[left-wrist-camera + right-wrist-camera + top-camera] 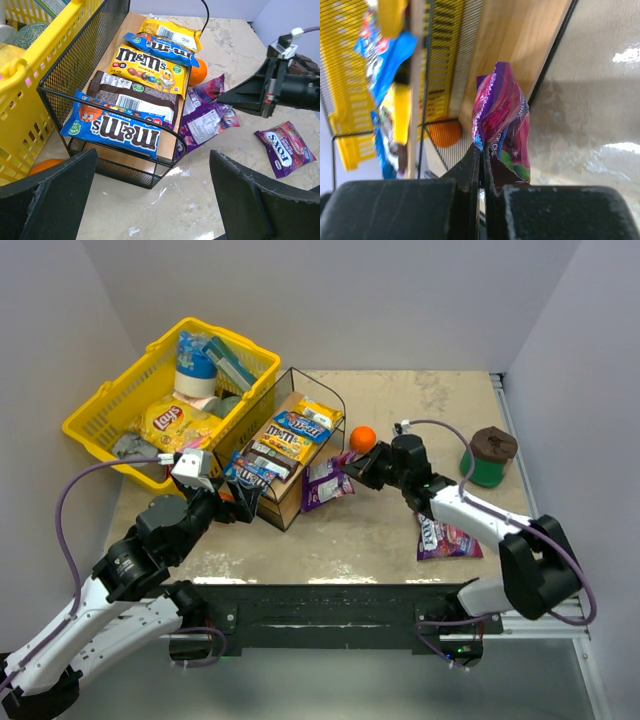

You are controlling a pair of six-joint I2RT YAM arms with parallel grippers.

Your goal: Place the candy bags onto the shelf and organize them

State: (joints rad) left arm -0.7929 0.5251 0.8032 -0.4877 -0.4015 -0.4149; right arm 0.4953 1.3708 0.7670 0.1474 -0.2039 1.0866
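Right gripper (481,150): fingers pinched together on one edge of a purple candy bag (500,115), which juts crumpled beyond the tips

Held bag: clear of the tabletop as far as the overhead view shows, just beside the shelf (85,55) on its open side, with the wooden board straight ahead of the fingertips

Left gripper (238,498): fingers spread wide with nothing between them, and the shelf's wire front just ahead of the tips

On the shelf: 5 candy bags lie in a row up the slanted board, beginning nearest the left fingers with a blue M&M's packet (115,130), followed by brown, yellow, blue and yellow ones

Loose bag (447,538): a 2nd purple packet lies flat on the table, well behind the right fingers and next to that arm's forearm

Step in hand: delivery of the purple bag to the shelf, judged to be nearly finished, with the bag gripped but not yet set down

Next move: likely calls for sliding the bag into the shelf's lower level, beneath the packed row, before letting go. After that, 1 bag would remain on the table

Risk: the limp packet could catch on the wire
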